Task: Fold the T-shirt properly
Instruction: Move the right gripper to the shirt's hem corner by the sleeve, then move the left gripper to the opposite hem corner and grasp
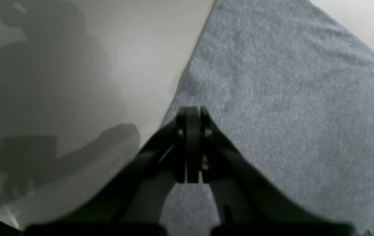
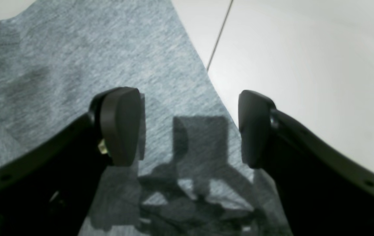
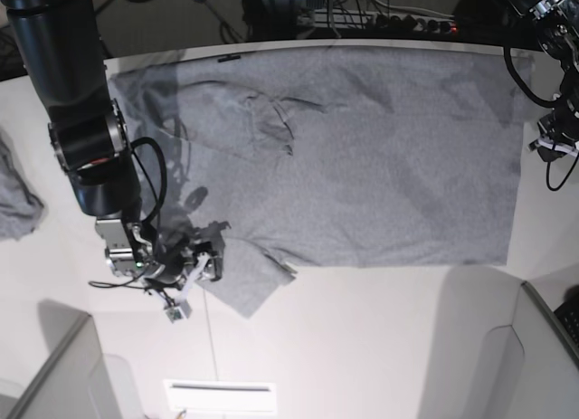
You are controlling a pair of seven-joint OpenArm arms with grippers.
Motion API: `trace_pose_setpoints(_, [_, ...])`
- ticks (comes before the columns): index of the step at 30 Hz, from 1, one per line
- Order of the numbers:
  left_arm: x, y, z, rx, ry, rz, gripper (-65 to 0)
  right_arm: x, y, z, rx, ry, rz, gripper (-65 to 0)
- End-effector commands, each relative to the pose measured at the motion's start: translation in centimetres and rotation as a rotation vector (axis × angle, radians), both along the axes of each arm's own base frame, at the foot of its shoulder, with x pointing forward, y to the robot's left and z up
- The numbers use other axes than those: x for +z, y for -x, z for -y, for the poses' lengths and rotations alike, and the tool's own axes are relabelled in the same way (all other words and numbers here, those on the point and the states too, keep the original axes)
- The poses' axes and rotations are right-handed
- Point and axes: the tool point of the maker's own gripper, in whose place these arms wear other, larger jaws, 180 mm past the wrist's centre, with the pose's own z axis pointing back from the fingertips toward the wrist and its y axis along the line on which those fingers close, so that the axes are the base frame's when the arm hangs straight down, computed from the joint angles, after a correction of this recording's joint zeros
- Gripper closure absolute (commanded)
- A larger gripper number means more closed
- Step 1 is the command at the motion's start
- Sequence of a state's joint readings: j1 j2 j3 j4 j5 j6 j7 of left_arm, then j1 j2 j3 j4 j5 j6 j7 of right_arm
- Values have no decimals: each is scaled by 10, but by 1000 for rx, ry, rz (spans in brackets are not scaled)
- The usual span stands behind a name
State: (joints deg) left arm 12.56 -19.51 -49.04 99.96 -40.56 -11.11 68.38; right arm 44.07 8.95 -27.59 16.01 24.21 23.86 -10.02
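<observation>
We see the T-shirt (image 3: 362,157) spread flat on the white table (image 3: 362,347). Cables (image 3: 380,16) run behind. Left gripper (image 1: 192,113) jaws closed, holding nothing; right gripper (image 2: 190,127) jaws wide over a sleeve, empty.

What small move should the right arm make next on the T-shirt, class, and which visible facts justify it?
Probably lower the right gripper and close it on the sleeve edge. Its jaws stand open and empty just above the T-shirt, straddling the cloth's border with the white table. The shirt lies spread and unfolded, so a grasp looks like the first step to a fold.
</observation>
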Motion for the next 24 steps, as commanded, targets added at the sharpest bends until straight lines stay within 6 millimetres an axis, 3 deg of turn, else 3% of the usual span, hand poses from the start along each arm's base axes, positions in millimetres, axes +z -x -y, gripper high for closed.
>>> trace_pose_setpoints(1, [14,-6,-6,-10,-34,36,0,-1,3,0,15,8,-30,-401])
trace_pose_setpoints(11, [14,-13,-3,-19,-30,41,0,-4,5,0,14,5,-33,0])
trace_pose_setpoints(14, [22,-36,1,-92,-101,22,0,-3,5,-2,16,2,-29,0])
trace_pose_setpoints(18, [15,-65,-12,-88,-213,-61,0,0,2,-3,18,1,-22,0])
trace_pose_setpoints(20, [6,-76,-22,-68,-242,-111,-84,0,2,-3,18,1,-22,0])
trace_pose_setpoints(24, [-5,-111,-31,-44,-226,-91,-360,1,1,-4,19,0,-21,0])
